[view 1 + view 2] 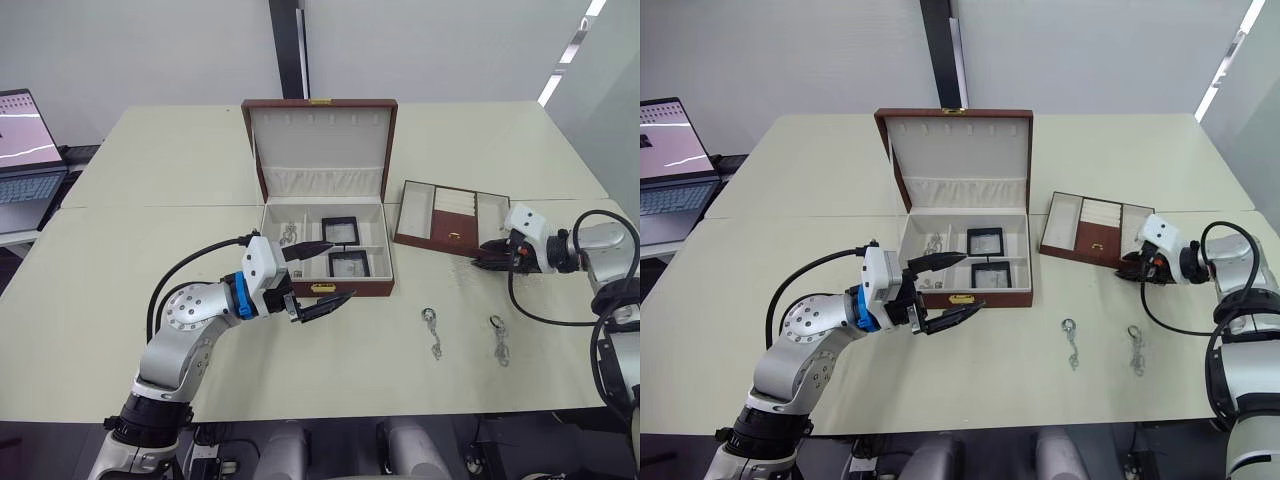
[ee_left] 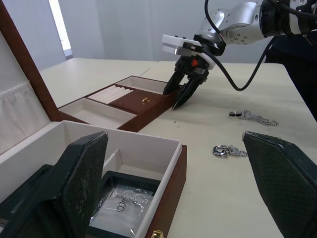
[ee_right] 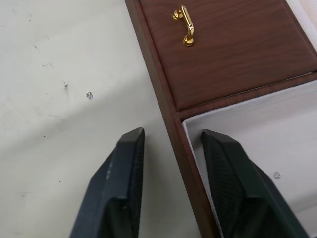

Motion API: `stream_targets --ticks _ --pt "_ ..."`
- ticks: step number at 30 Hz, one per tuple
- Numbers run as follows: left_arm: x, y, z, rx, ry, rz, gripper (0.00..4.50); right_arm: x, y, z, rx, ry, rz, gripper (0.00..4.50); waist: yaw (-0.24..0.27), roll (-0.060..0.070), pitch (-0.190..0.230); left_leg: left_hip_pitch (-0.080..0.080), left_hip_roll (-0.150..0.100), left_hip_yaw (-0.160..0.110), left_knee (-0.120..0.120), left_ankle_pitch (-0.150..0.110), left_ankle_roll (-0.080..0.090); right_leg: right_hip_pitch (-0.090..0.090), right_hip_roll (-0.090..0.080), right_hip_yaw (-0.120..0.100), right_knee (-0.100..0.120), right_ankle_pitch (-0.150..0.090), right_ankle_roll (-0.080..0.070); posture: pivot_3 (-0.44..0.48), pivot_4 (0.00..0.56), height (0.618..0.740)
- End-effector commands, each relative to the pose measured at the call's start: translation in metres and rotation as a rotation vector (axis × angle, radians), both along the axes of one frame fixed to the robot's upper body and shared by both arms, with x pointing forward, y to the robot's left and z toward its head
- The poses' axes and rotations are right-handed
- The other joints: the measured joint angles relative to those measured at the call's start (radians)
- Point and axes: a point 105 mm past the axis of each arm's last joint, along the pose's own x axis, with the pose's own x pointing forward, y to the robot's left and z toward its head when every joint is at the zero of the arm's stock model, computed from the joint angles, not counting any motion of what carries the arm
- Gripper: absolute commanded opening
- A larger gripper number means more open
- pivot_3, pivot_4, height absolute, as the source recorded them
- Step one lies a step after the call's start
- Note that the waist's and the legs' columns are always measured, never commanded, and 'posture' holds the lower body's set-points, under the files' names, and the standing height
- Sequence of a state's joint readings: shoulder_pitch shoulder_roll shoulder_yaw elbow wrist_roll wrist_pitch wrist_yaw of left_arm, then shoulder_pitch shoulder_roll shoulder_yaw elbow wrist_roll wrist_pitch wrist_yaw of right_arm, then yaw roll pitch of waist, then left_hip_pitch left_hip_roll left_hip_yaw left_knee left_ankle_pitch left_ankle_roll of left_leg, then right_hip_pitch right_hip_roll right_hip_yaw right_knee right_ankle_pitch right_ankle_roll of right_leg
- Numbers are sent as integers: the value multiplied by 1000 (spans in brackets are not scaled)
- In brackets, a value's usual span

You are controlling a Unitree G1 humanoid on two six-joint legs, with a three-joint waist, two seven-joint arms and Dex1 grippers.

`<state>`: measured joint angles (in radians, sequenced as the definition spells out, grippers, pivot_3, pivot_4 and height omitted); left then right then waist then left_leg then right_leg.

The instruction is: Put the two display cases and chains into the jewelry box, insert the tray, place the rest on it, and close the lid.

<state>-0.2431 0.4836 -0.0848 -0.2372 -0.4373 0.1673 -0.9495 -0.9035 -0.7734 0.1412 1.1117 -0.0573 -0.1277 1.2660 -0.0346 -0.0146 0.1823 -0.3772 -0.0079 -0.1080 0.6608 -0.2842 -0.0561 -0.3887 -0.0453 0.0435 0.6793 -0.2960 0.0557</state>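
The jewelry box [image 1: 375,285] stands open at the table's middle, its lid [image 1: 320,140] upright. Both display cases [image 1: 338,229] [image 1: 348,264] lie in its right compartments, and chains [image 1: 288,235] lie in a left one. Two more chains [image 1: 432,330] [image 1: 499,337] lie on the table, right of the box. The tray [image 1: 452,216] rests at an angle right of the box. My left gripper [image 1: 342,268] hovers open over the box's front edge, holding nothing. My right gripper [image 3: 172,133] is open astride the tray's near wall [image 3: 168,119], one finger inside and one on the table.
A laptop [image 1: 25,150] sits on a side table at the far left. The tray's middle section has a brown cover with a small gold handle [image 3: 184,25]. A seam runs across the tabletop behind the box.
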Motion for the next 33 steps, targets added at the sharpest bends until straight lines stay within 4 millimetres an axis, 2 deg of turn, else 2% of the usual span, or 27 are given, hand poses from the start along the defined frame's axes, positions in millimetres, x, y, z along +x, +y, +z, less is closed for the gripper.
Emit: stream_targets --ticks 1,5,15,19,23,27,33 --pt "-2 -4 9 -8 -49 -12 4500 4 2 13 14 -42 15 836 0 0 0 0 0 0 0 0 0 0 0 0 0 0 0 0 150 740" --pt "-1 -5 10 -15 -51 -15 4500 3 0 15 15 -47 14 71 0 0 0 0 0 0 0 0 0 0 0 0 0 0 0 0 150 740" --pt "-2 -7 11 -32 -70 -10 4500 -3 -8 33 52 -85 14 14 2 0 0 0 0 0 0 0 -1 0 0 0 0 0 0 0 150 740" --pt "-4 0 8 -39 -65 29 4500 -18 -12 41 45 -90 40 14 2 0 0 -1 0 -1 0 0 0 0 -1 0 0 0 0 0 150 740" --pt "-12 22 -2 -37 -36 120 4500 -56 -15 52 -7 -59 82 14 5 5 0 -1 1 -1 -1 0 1 -1 -1 0 -1 -1 0 0 150 740" --pt "-18 37 -6 -45 -26 193 4500 -84 4 59 -10 -25 134 14 3 6 1 -3 1 -1 0 -1 1 -1 -2 0 0 0 0 0 150 740" --pt "-28 53 -10 -70 0 294 4500 -103 53 73 39 -24 257 14 1 6 1 2 1 1 0 -1 1 2 1 1 0 0 1 0 150 740"
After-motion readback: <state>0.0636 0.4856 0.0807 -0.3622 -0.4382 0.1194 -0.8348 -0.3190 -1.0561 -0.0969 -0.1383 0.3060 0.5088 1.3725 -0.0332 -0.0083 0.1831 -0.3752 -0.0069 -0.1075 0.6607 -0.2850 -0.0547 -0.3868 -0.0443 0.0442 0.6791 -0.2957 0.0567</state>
